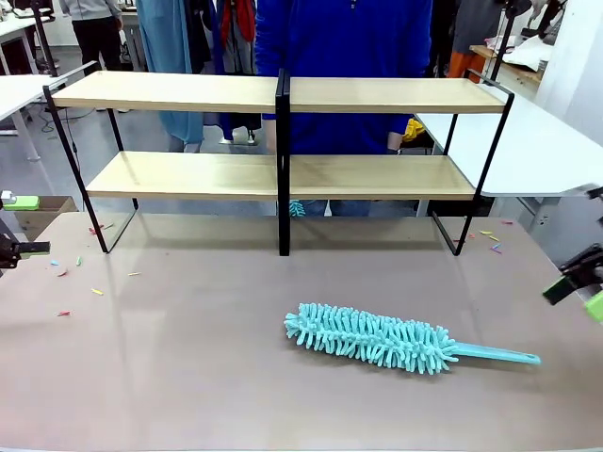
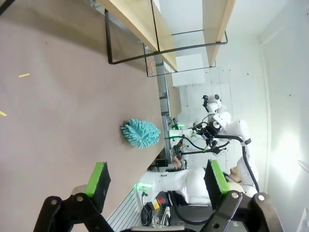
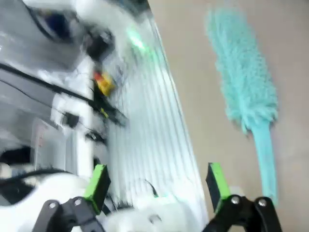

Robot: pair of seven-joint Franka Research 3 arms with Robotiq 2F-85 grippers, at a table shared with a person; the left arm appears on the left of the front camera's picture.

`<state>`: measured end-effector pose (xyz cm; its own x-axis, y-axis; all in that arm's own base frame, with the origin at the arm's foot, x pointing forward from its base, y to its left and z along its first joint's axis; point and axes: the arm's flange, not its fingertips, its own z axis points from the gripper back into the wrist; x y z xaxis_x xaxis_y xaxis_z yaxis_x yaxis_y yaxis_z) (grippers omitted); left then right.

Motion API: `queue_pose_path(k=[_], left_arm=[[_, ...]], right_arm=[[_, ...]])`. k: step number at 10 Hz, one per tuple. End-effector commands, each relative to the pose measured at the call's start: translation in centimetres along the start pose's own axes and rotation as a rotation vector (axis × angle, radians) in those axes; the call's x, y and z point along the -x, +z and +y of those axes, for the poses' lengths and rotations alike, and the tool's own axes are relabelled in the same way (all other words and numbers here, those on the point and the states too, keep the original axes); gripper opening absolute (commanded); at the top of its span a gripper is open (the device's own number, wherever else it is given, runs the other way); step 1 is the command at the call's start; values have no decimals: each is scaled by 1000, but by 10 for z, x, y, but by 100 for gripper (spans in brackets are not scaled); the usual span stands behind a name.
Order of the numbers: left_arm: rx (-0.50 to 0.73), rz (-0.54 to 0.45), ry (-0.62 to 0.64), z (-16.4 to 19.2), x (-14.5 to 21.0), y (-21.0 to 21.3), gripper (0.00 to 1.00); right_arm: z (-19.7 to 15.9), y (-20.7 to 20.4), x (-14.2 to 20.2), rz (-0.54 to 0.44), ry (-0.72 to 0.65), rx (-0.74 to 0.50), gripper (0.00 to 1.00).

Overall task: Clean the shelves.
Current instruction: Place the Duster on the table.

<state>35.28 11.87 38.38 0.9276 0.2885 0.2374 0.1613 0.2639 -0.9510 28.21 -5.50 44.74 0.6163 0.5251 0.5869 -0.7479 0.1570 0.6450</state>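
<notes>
Right up close on the beige table (image 1: 188, 377) lies a teal fluffy duster (image 1: 372, 337), flat on its side, shaggy head toward the middle and its thin teal handle (image 1: 499, 355) pointing off to the robot's right, nothing touching it. Over at that right edge, the right gripper (image 1: 586, 287) pokes into the front view, well apart from the duster; from its own wrist camera the right gripper (image 3: 157, 186) has its green-padded fingers (image 3: 96, 186) spread wide with nothing between them, and the duster (image 3: 244, 82) runs along the tabletop ahead, handle end nearest, though that picture is blurred. Across on the other side, the left gripper (image 1: 19, 226) sits at the table's left edge; its wrist view shows the left gripper (image 2: 157, 179) with jaws apart, holding nothing, and the duster's head (image 2: 140, 133) farther along the table. Small coloured scraps (image 1: 80, 278) are scattered on the tabletop near the left side, a few more by the far right. Further back stand the shelves (image 1: 283, 174), two long light-wood boards on a thin black frame with a central black post, feet on the table, both boards bare. Behind them, a person in a blue top (image 1: 344, 56) stands at the far side.
</notes>
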Motion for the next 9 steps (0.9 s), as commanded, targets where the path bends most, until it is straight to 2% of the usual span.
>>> queue_pose_path(k=[1, 2, 3, 4, 5, 6, 9], left_arm=[[25, -18, -5, -2, 1, -2, 100], [25, -18, -5, -2, 1, -2, 100], [25, -18, -5, -2, 1, -2, 100], [25, -18, -5, -2, 1, -2, 100], [25, -18, -5, -2, 1, -2, 100], [25, -18, -5, -2, 1, -2, 100], [25, -18, -5, -2, 1, -2, 100]], right_arm=[[4, 26, 5, -553, -274, -96, 100], [10, 26, 9, -633, -309, -118, 100], [8, 19, 8, -658, -359, -144, 100], [0, 12, 5, -643, -428, -193, 100], [-6, 7, 1, -592, -446, -324, 100], [-1, 41, 18, -517, -348, -157, 100], [-1, 41, 18, -517, -348, -157, 100]])
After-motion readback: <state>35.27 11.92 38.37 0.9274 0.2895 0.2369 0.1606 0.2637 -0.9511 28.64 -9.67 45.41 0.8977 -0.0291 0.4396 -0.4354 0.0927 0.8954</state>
